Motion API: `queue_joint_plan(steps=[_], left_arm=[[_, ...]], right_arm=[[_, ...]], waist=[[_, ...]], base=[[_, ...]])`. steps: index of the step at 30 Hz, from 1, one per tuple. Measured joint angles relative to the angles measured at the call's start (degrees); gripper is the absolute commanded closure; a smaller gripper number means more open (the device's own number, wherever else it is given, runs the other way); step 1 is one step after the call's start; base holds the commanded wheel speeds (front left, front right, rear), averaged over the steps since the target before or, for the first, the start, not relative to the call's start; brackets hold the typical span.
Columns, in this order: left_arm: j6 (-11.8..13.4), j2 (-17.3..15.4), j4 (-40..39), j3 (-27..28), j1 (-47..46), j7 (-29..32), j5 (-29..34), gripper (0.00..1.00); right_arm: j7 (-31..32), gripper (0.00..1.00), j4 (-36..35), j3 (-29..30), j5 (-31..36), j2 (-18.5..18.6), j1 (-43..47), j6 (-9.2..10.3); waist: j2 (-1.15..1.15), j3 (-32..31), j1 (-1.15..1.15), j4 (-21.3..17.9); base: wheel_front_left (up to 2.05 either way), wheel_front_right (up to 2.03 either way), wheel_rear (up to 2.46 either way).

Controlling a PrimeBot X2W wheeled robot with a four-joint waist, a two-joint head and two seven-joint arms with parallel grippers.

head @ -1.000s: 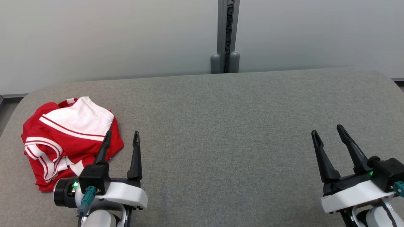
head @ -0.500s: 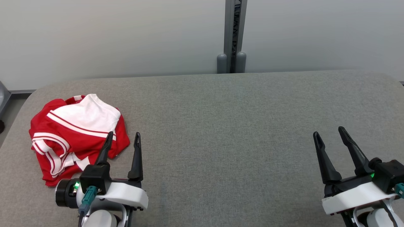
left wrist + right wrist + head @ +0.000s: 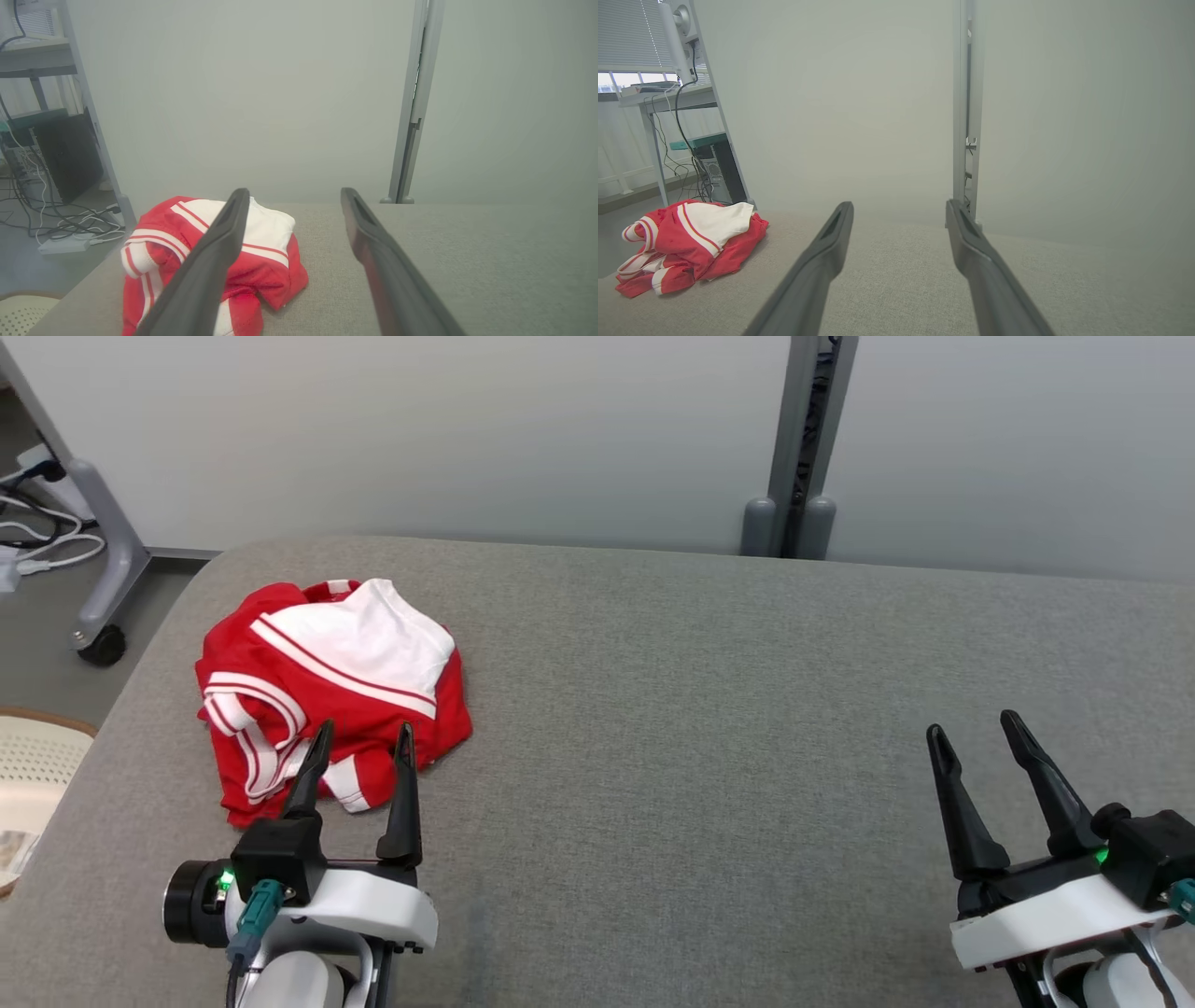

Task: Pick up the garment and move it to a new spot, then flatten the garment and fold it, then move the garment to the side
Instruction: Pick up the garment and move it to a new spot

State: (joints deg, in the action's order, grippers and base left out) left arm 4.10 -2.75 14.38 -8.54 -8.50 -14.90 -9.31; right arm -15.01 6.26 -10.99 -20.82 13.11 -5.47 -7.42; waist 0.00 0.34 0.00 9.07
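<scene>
The garment (image 3: 327, 686), red and white with striped trim, lies crumpled in a heap near the far left of the grey table (image 3: 709, 709). My left gripper (image 3: 362, 737) hovers open just in front of the heap, its fingertips overlapping the near edge of the cloth in the head view, with nothing between the fingers. The left wrist view shows the garment (image 3: 261, 261) ahead, partly behind the left finger of the gripper (image 3: 292, 198). My right gripper (image 3: 976, 728) stands open at the lower right, far from the cloth. From the right wrist the garment (image 3: 691, 238) lies far left of the gripper (image 3: 899, 207).
A pale partition wall with a grey post (image 3: 803, 439) stands behind the table. Left of the table are a wheeled stand leg (image 3: 98, 560), cables on the floor (image 3: 37, 537) and a cream perforated basket (image 3: 28, 761). A desk with a computer (image 3: 719, 172) stands beyond.
The camera has turned left, so the whole scene has shifted right in the head view. The left gripper now lines up with the garment's near edge. Both grippers stay open.
</scene>
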Motion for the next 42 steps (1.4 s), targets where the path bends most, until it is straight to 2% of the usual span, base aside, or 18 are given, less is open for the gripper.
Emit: queue_joint_plan(steps=[17, 28, 35, 42], left_arm=[[0.5, 0.0, -0.7, -0.7, 0.8, 0.0, -2.2, 0.0], [0.8, 0.0, -0.6, -0.5, 1.0, 0.0, -2.9, 0.0], [0.7, 0.0, -0.7, 0.2, 1.2, 0.0, -2.8, 0.0], [0.5, 0.0, -0.8, 1.1, 1.4, 0.0, -2.7, 0.0]], right_arm=[[-0.1, 0.0, -0.2, 0.4, -0.2, -0.1, -0.1, 0.0], [-0.1, 0.0, 0.2, -2.9, -0.7, 0.0, -1.0, -0.01], [-0.1, 0.0, 0.4, -2.8, -0.9, -0.2, -1.0, 0.0], [-0.1, 0.0, 0.4, -2.9, -1.0, -0.5, -1.0, -0.01]], waist=[[0.0, 1.0, 0.0, 10.9], [0.0, 1.5, 0.0, 17.1], [0.0, 0.9, 0.0, 19.3], [0.0, 0.8, 0.0, 19.6]], base=[[0.0, 0.0, 0.0], [0.0, 0.0, 0.0], [0.0, 0.0, 0.0], [0.0, 0.0, 0.0]])
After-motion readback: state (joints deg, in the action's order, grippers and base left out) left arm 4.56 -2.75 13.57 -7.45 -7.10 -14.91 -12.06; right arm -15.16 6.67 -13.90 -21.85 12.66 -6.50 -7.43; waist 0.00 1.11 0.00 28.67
